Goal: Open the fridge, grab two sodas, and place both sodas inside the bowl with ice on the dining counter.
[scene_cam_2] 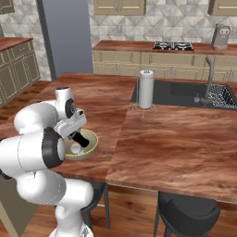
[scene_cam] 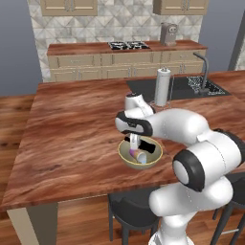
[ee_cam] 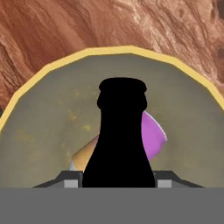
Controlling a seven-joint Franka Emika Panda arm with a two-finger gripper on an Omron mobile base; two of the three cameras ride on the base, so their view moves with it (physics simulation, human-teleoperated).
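On the dining counter (scene_cam: 72, 134) sits the tan bowl (scene_cam: 125, 160) with an olive-yellow rim. My gripper (scene_cam: 134, 139) hangs over it, shut on the dark bottle soda (scene_cam: 149, 146), which tilts down into the bowl. The hand view looks along the black bottle (ee_cam: 120, 140) into the bowl (ee_cam: 52, 118), with the fingertips either side of the bottle's body. The purple and pale can soda (ee_cam: 151, 135) lies on its side in the bowl behind the bottle. From the right, the bottle (scene_cam_2: 81, 139) and can (scene_cam_2: 75, 148) are inside the bowl (scene_cam_2: 92, 147). The fridge is out of view.
A paper towel roll (scene_cam: 163, 86) stands beside the inset sink (scene_cam: 186, 88) and faucet (scene_cam: 205, 72) at the far right of the island. Dark stools (scene_cam: 129, 210) (scene_cam_2: 187, 213) stand under the near edge. The wall counter with stove (scene_cam: 128, 46) runs behind.
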